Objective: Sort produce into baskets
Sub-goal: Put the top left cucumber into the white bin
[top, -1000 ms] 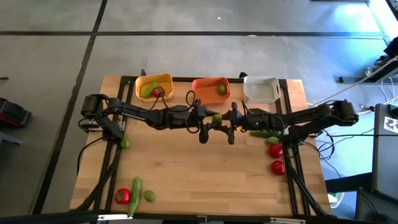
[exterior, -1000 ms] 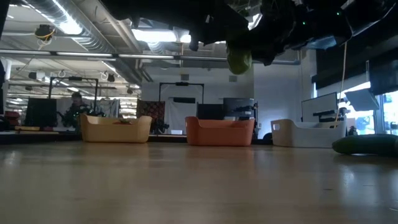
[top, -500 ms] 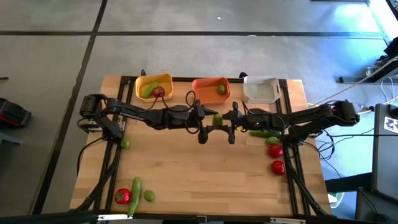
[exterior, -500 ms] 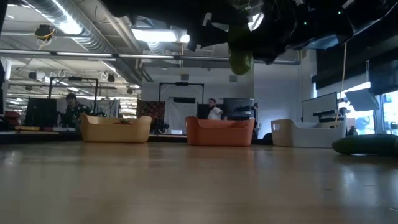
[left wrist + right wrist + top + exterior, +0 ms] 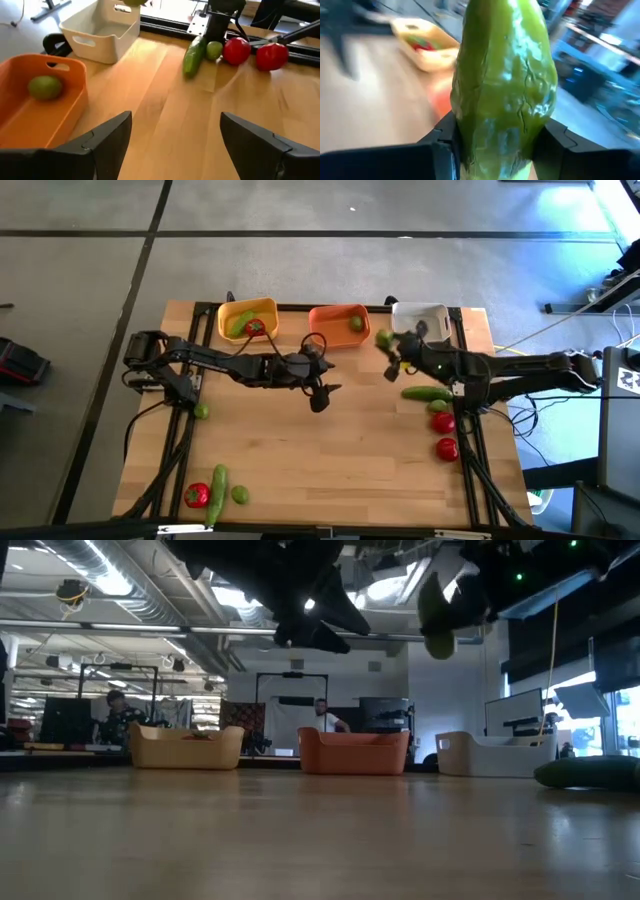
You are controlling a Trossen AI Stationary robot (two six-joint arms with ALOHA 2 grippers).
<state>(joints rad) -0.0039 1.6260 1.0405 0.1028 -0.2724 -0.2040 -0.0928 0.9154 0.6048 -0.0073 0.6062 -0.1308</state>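
Observation:
My right gripper [image 5: 392,352] is shut on a green elongated piece [image 5: 505,80], held in the air between the orange basket [image 5: 338,325] and the white basket [image 5: 420,323]. The piece also shows in the low view [image 5: 437,630]. My left gripper [image 5: 325,393] is open and empty above the table's middle, near side of the orange basket. The yellow basket [image 5: 247,320] holds a green piece and a tomato [image 5: 254,328]. The orange basket holds a lime [image 5: 45,86]. My right gripper pinches the green piece between its two fingers [image 5: 440,150], one on each side of its thicker lower part [image 5: 470,140]. The piece sticks out past the fingertips along the fingers. It is lifted clear of the table and the baskets.
On the right lie a cucumber [image 5: 425,392], a lime [image 5: 437,407] and two tomatoes [image 5: 443,422], [image 5: 447,448]. A lime [image 5: 201,411] lies at the left. A tomato [image 5: 196,495], a cucumber [image 5: 218,480] and a lime [image 5: 240,494] lie near the front left corner.
Both grippers stood together at the green piece above the table's middle. My right gripper has carried it toward the far right, to between the orange and white baskets. My left gripper has drawn back a little toward the left, without the piece.

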